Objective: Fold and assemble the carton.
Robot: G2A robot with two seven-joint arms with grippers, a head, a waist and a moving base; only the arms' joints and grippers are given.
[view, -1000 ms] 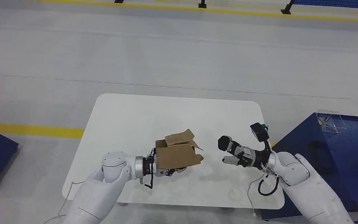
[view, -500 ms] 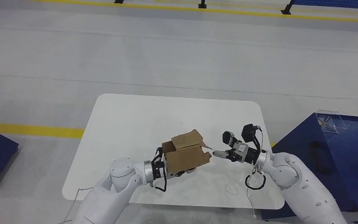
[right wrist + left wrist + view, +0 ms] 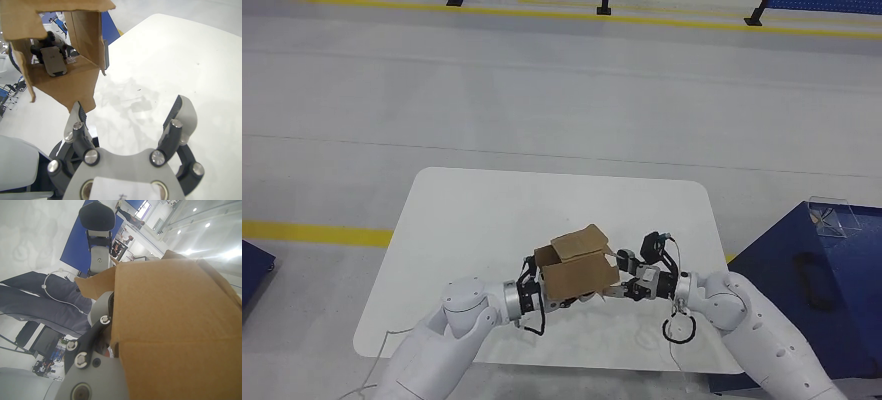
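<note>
The left gripper (image 3: 538,291) gripped a wall of the carton (image 3: 577,268); cardboard surrounded its inner finger. The right gripper (image 3: 128,103) held nothing, jaws wide apart, one fingertip (image 3: 79,112) against a flap edge.

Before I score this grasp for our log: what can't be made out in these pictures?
Left hand: fingertips in left wrist view, covered by the carton wall.
Right hand: whether it touches the carton flap; right wrist view overlaps them, top view too small.
Carton underside: top view, hidden by its own body.

White table (image 3: 492,210) on grey floor (image 3: 542,80); yellow line (image 3: 312,234); blue cabinet (image 3: 854,300) right.
</note>
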